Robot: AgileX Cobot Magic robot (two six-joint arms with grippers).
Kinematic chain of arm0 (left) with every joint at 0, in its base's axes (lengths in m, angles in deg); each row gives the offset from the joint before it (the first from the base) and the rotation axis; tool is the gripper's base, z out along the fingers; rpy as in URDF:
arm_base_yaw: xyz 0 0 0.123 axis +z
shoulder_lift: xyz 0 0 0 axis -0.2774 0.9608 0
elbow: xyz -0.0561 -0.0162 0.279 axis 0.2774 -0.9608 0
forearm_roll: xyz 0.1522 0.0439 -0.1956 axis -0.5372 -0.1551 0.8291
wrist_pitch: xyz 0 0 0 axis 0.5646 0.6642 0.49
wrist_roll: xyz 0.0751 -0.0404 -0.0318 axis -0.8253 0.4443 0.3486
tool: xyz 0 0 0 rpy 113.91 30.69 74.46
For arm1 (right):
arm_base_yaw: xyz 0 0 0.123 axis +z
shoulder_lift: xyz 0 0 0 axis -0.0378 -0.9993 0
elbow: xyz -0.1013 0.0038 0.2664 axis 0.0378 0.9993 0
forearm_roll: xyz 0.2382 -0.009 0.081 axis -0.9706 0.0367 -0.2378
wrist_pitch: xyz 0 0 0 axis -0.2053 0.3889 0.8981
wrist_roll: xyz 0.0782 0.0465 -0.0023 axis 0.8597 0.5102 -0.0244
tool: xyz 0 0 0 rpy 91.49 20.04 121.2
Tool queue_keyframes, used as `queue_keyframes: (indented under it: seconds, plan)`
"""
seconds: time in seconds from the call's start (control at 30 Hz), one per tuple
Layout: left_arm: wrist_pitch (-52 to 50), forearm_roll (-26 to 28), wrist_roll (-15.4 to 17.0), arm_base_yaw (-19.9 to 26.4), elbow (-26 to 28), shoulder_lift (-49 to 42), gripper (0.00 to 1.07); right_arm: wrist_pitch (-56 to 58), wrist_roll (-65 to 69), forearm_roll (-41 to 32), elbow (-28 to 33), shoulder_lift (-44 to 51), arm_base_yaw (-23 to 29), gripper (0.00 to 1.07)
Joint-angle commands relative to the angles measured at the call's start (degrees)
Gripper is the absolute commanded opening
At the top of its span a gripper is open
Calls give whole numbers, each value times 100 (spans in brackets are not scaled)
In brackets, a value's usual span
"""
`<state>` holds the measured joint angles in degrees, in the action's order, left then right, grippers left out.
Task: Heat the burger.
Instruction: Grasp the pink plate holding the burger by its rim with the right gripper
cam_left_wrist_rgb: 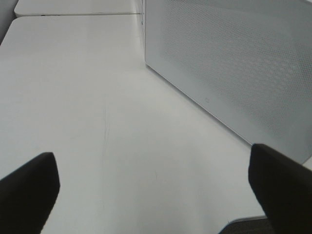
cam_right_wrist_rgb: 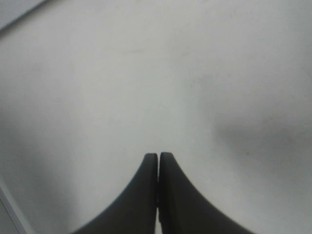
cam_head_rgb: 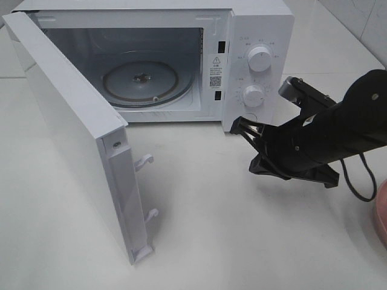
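The burger is in none of my views. Only the rim of a round pink plate (cam_head_rgb: 381, 211) shows at the right edge of the high view, and I judge the burger sits on or near it, out of frame.

The white box-shaped microwave oven (cam_head_rgb: 254, 36) has its flat white door (cam_head_rgb: 66, 133) wide open, and the round clear-glass turntable (cam_head_rgb: 140, 81) inside is bare. So I reckon the step in hand is fetching the burger.

My right claw (cam_head_rgb: 237, 124) is pressed together with nothing in it. It hangs low over the smooth white counter (cam_head_rgb: 205, 229), just in front of the oven's lower right corner, below the two round white knobs (cam_head_rgb: 260, 58). My left claw (cam_left_wrist_rgb: 151, 153) is spread wide and empty, close to a white panel with a fine dotted pattern (cam_left_wrist_rgb: 234, 63), which I take to be the door's outer face.

To do this well, I should part the right claw before I reach the plate and come in level. I should close on the burger low across its sides, so the stack is squeezed evenly. A burger is soft and layered, so I expect a hard pinch to slide the layers apart. A light hold and an upright carry suit it better.

The glass tray looks slick, so I should set the burger down at its centre, not slide it there. I should also keep my wrist clear of the oven's hard front frame.
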<state>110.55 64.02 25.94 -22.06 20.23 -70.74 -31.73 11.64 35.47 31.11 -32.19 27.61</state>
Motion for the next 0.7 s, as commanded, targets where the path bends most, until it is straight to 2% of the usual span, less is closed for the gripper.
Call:
queue_keyframes:
  seconds: [0.03,0.13,0.27,0.5,0.67,0.7]
  plan:
    - [-80,34,-6,-11,0,-17,98,808,-602,435,6,292,-189,0]
    - [-80,34,-6,-11,0,-17,98,1180,-773,636,6,413,-264,0]
    - [-80,34,-6,-11,0,-17,98,1896,-842,1295,6,802,-281,1]
    - [-80,34,-6,-11,0,-17,98,2762,-842,1862,6,1243,-281,3]
    - [-80,34,-6,-11,0,-17,98,3409,-814,2343,6,1587,-281,9]
    - [-80,34,-6,-11,0,-17,98,3615,-791,2561,6,1725,-281,13]
